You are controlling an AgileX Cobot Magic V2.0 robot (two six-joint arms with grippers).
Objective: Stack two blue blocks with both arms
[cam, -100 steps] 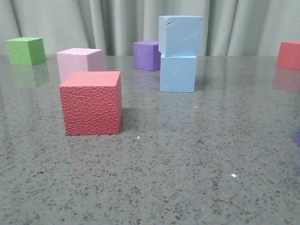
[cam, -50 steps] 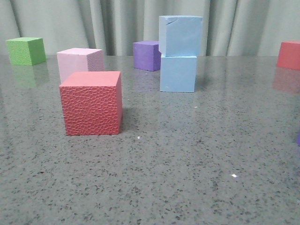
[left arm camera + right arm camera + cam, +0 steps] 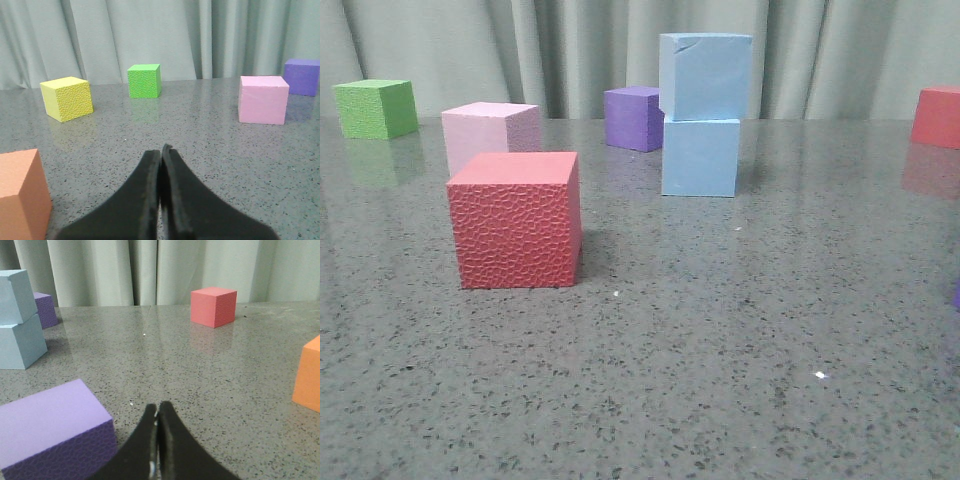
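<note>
The two blue blocks stand stacked toward the back of the table (image 3: 740, 330), upper blue block (image 3: 706, 76) resting on lower blue block (image 3: 700, 157), the pair upright with its long axis vertical. The upper one is turned slightly off square, its left edge overhanging the lower a little, and shows a nick near its top edge. Open tabletop lies in front of and to the right of the stack; a purple cube (image 3: 633, 117) sits just behind and left of it, near but apart. The red textured cube (image 3: 516, 220) stands forward and left, with a pink cube (image 3: 488, 135) close behind it and a green cube (image 3: 376, 108) at the far left. The surface is dark speckled stone, glossy, backed by a grey curtain (image 3: 580, 50). The left gripper (image 3: 161, 152) has its fingers pressed together on nothing; the right gripper (image 3: 157, 412) likewise, beside a large purple block (image 3: 50, 432)
</note>
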